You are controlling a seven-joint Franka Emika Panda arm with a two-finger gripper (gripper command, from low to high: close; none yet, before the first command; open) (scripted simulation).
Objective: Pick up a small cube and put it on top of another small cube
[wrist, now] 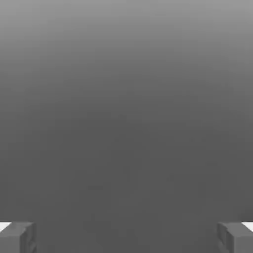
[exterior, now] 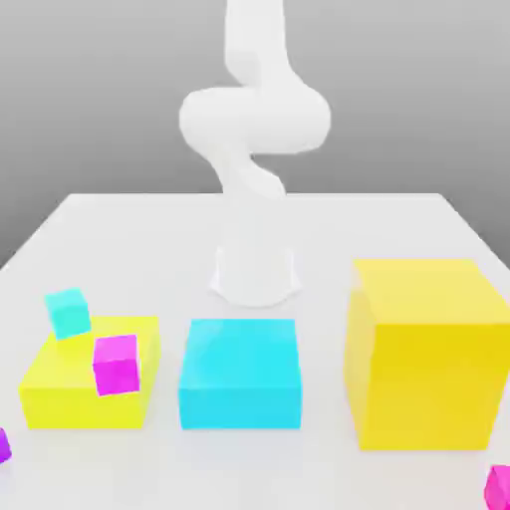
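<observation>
Purple cube (exterior: 4, 446) sits at the exterior view's left edge, probably light and stiff, so I'd pinch opposite flat sides; cyan cube (exterior: 69, 314) is next, by the yellow block (exterior: 85, 408); end effector (wrist: 126, 239) is spread wide, nothing pinched.

A smooth, plain white robot arm (exterior: 255, 120) with rounded segments; the gripper (wrist: 126, 239) has dark grey, blocky fingertips (wrist: 12, 239).

Just catching a sliver of purple cube (exterior: 4, 446), exterior view's left edge. Can't really judge the cropped pink cube (exterior: 499, 488) either.
</observation>
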